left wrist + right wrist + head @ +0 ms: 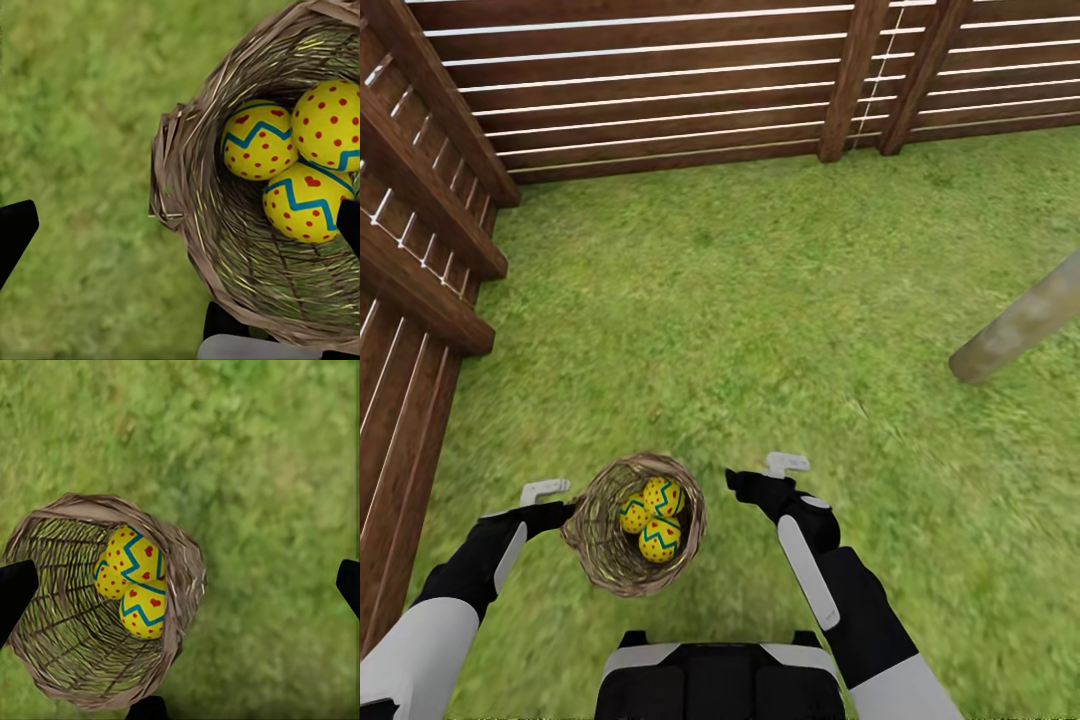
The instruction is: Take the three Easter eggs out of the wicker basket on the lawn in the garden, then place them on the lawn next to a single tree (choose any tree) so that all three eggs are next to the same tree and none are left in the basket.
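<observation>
Wicker basket (605,560) of brown open weave holds three yellow, red-dotted Easter eggs (651,518); left gripper (180,225) gapes around its rim; right gripper (180,585) spread wide.

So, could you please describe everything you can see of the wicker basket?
The wicker basket is small, round and brown, of open weave with a thicker braided rim. It looks upright, its mouth facing the head camera, above the lawn between the arms. All three Easter eggs lie clustered inside against its wall. The left end effector sits right at its rim; whether it grips the rim cannot be told. The right end effector is apart from it.
</observation>
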You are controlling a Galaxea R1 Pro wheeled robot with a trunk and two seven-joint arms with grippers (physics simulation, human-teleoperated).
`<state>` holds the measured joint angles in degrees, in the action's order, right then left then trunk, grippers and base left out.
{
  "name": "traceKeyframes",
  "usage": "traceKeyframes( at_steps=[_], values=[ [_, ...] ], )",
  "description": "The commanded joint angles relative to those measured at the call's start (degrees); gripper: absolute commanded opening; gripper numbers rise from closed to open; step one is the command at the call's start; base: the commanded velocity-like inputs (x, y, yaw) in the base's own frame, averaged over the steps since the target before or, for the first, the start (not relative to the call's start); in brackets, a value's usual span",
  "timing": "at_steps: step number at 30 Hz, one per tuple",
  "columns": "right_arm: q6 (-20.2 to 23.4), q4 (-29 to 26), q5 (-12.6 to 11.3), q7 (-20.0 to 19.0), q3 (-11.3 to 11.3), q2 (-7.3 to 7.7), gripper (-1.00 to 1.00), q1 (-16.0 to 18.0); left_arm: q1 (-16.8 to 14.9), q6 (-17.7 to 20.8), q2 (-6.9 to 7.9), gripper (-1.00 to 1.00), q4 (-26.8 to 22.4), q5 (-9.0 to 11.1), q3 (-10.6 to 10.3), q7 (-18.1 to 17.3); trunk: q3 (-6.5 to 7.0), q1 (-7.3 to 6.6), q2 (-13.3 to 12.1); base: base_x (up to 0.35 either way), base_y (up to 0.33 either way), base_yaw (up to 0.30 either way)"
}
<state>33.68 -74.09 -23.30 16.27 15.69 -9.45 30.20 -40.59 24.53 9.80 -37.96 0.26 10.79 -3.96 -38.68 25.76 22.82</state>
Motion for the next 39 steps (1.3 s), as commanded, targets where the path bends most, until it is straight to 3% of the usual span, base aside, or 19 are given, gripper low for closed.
traceKeyframes(
  at_steps=[1, 8, 25, 39],
  values=[
    [0.1, -0.1, -0.6, 0.5, 0.0, 0.06, 1.0, 0.0, 0.0, 0.4, 0.02, 1.0, -0.1, 0.0, 0.2, -0.4, -0.17, 0.03, 0.1, 0.0, 0.0, 0.0],
    [0.2, 0.0, -0.6, 0.5, -0.8, 0.29, 1.0, 0.0, 0.0, 0.8, 0.27, 1.0, -1.1, 0.1, 0.3, -0.6, -0.83, 0.03, 0.1, 0.0, 0.0, 0.0],
    [0.2, 0.3, -0.8, 0.3, -8.9, 0.31, 1.0, 0.0, 0.0, 0.9, 0.31, 1.0, -1.4, -0.1, 0.3, -0.6, -2.44, 0.03, 0.1, 0.0, 0.0, 0.0],
    [-0.7, 0.4, -0.8, 0.3, -9.3, 0.3, 1.0, 0.0, 0.0, 0.3, 0.42, 1.0, -1.4, -0.1, 0.3, -0.6, -3.76, 0.03, 0.1, 0.0, 0.0, 0.0]
  ],
)
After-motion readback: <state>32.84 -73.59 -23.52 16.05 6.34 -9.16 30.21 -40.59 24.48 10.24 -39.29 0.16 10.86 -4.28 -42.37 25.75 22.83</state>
